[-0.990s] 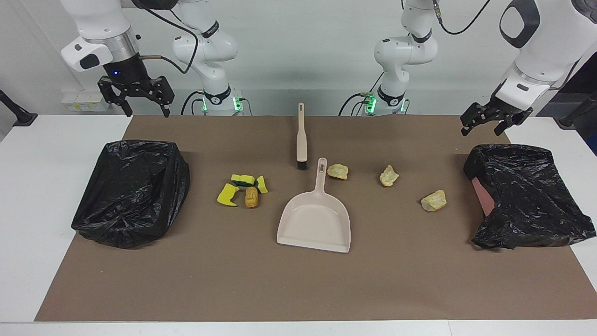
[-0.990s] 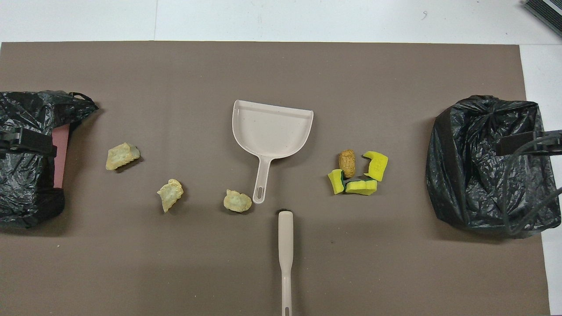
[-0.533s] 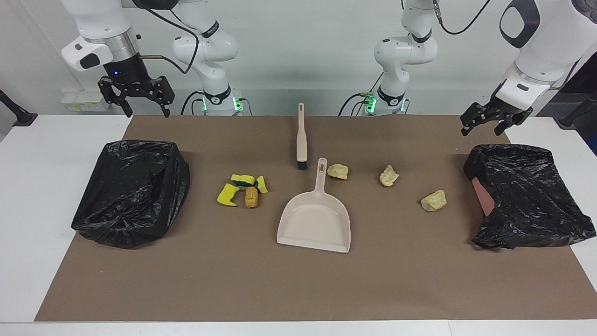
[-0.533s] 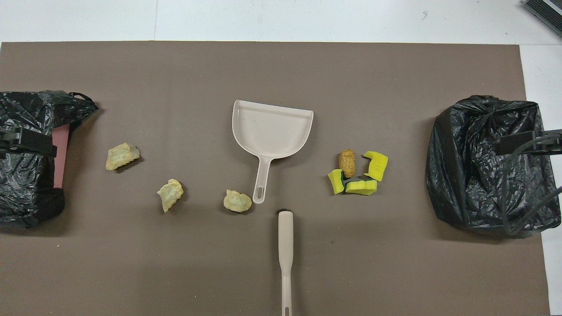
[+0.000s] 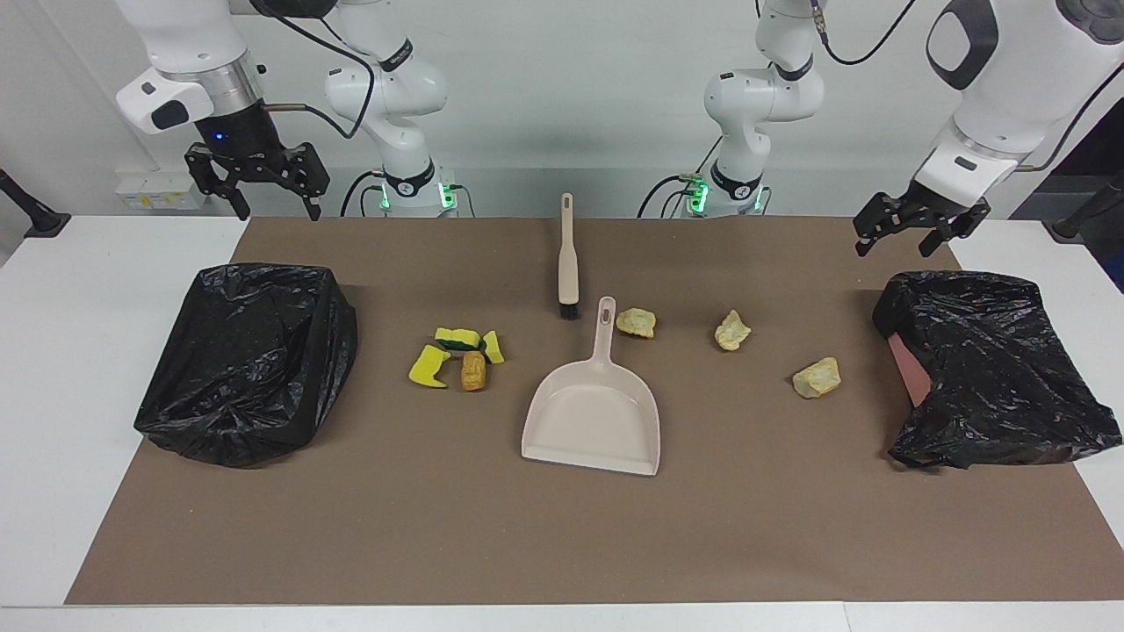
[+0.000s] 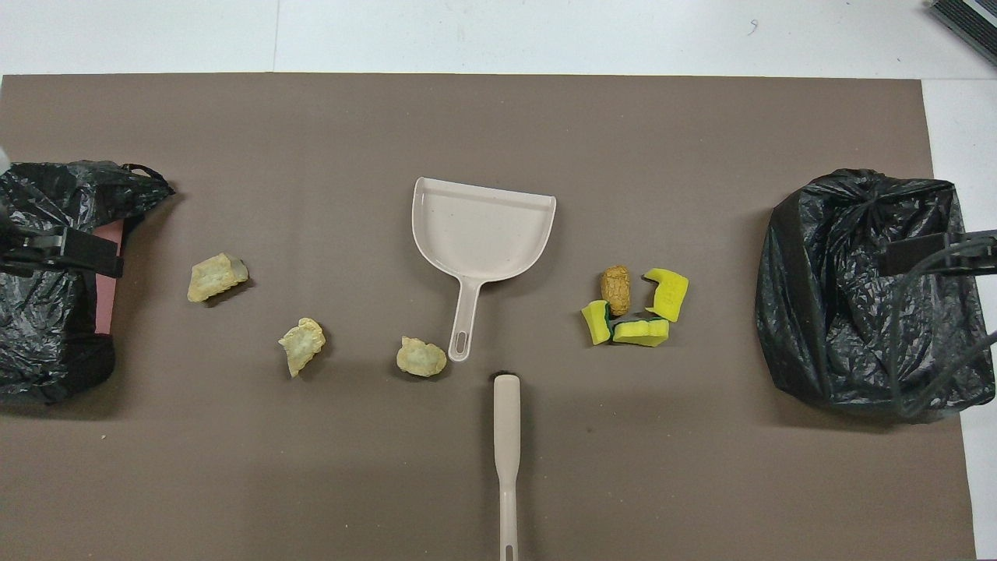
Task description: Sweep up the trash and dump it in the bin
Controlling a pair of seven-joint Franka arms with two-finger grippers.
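Left gripper (image 5: 908, 234) shifted slightly toward table centre, over mat (image 5: 755, 527) edge; fingers spread, empty. Right gripper (image 5: 260, 191) unmoved, spread. Trash (image 5: 816, 377) untouched. No readable writing.

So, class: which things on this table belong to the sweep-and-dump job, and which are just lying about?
Belong to the job:
pale lumps
sponge bits
orange-brown lump
brush
dustpan
bagged bins

Just lying about:
brown mat

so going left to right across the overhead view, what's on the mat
bin bag → three pale lumps → dustpan → brush → sponge bits with the orange lump → second bin bag
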